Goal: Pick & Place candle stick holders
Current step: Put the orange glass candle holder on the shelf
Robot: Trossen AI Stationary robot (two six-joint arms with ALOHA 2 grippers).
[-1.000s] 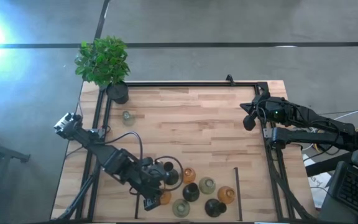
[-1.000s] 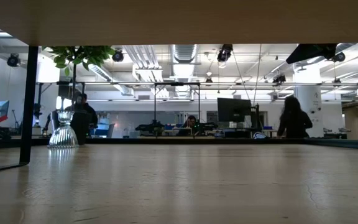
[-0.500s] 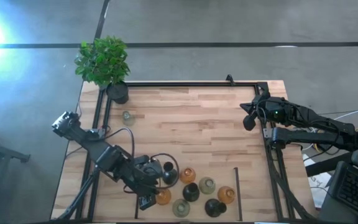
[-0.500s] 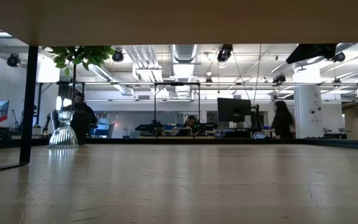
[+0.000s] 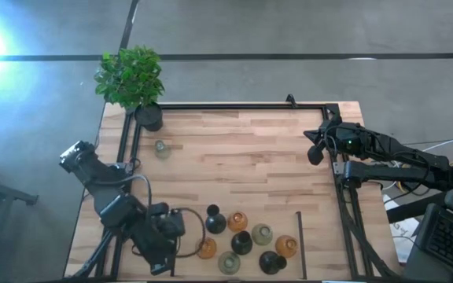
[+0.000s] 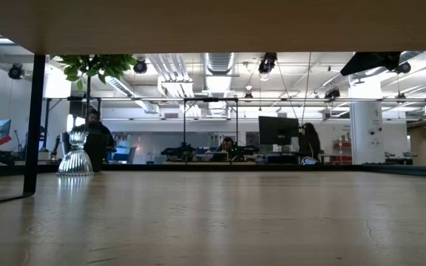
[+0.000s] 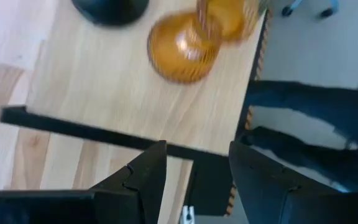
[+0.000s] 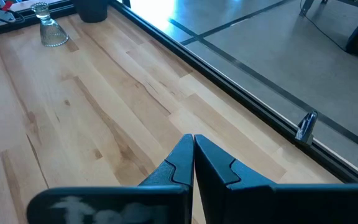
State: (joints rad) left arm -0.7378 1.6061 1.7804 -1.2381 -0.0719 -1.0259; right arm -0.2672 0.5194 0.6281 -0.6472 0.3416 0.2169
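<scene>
Butcher-block table (image 5: 242, 149) w/ black frame rail round its edge; potted plant (image 5: 132, 82) at far-left corner, open office beyond in low view.

Holders: cluster of eight near front edge, centre. Black holder (image 5: 215, 222) upright, nearest the left arm; amber holder (image 5: 237, 221) beside it; second black (image 5: 241, 242); pale green holder (image 5: 262, 234); amber (image 5: 286, 247) at right end; amber holder at front rail (image 5: 206, 249); pale green (image 5: 228, 262); black (image 5: 271, 262). One clear-pale holder (image 5: 161, 148) stands alone, far-left, near plant pot; same one seen in low view (image 6: 73, 155) and right wrist view (image 8: 50, 30).

Left gripper (image 5: 162, 240): at front-left of table, over the rail, just beside the cluster's left side. Left wrist view: fingers (image 7: 143, 177) parted approx halfway, gap empty, nothing gripped. Amber holder (image 7: 180, 42) lies straight ahead of the jaws but apart, black base (image 7: 110, 7) beyond; rail crosses between.

Right gripper (image 5: 315, 153): parked at right edge, well apart from all holders; fingers (image 8: 182, 163) pressed together, empty.

Key relation: cluster lies to the right of the left gripper, along front edge; holders upright, so long axes vertical, necks up. Left arm clearly nearer. Judgement: next pick = amber at front rail or black one; needs approach across rail, jaws straddling neck. Neighbours touching or near-touching, so knock risk.
</scene>
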